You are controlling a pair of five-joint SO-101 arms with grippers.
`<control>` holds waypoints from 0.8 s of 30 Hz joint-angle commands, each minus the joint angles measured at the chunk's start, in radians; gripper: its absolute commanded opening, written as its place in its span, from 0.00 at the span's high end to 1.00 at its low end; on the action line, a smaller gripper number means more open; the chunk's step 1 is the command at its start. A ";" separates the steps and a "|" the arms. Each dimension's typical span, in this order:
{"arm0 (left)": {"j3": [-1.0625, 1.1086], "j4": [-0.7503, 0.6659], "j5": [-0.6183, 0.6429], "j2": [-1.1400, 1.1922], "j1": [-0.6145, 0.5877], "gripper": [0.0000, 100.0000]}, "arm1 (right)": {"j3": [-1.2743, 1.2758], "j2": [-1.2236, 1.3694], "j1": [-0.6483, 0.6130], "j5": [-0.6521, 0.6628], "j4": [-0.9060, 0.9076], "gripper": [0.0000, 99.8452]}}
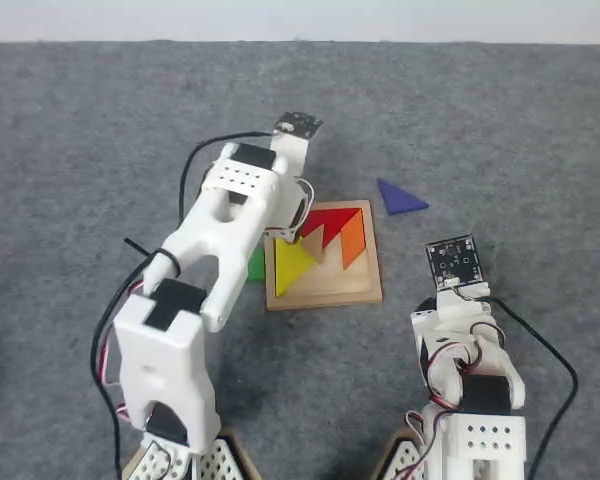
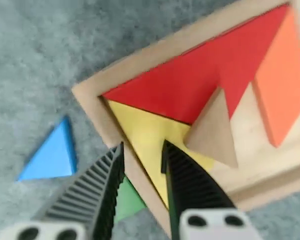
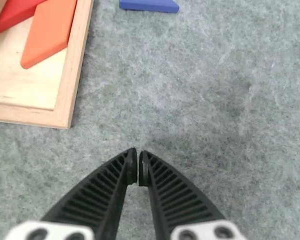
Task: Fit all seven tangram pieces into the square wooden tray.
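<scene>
Left end effector [image 2: 142, 150]: fingers slightly spread, empty, over left rim of wooden tray [image 1: 325, 297], beside yellow triangle [image 2: 145, 131]. Right end effector [image 3: 138, 152]: tips pressed together above grey felt tabletop [image 1: 500, 120], near-right of tray. Dark blue triangle [image 1: 401, 198] lies loose off tray's far-right corner.

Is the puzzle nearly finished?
About halfway. Done: red piece, yellow piece, orange piece and tan triangle lie in the tray. In hand: nothing; the left gripper hangs open at the tray's edge. Left: dark blue triangle, light blue triangle and green piece, on the carpet.
</scene>
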 commanded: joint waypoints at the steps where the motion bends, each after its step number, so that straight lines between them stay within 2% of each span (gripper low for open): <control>1: -0.054 -0.020 0.032 0.046 0.043 0.88 | -0.017 -0.018 -0.013 0.009 0.004 0.98; 11: -0.113 -0.002 0.086 0.063 0.163 0.88 | -0.017 -0.018 -0.013 0.009 0.002 0.98; 21: -0.171 0.043 0.083 0.052 0.164 0.88 | -0.015 -0.018 -0.013 0.009 0.002 0.98; 24: -0.211 0.104 0.081 0.043 0.166 0.88 | -0.015 -0.018 -0.013 0.009 0.002 0.98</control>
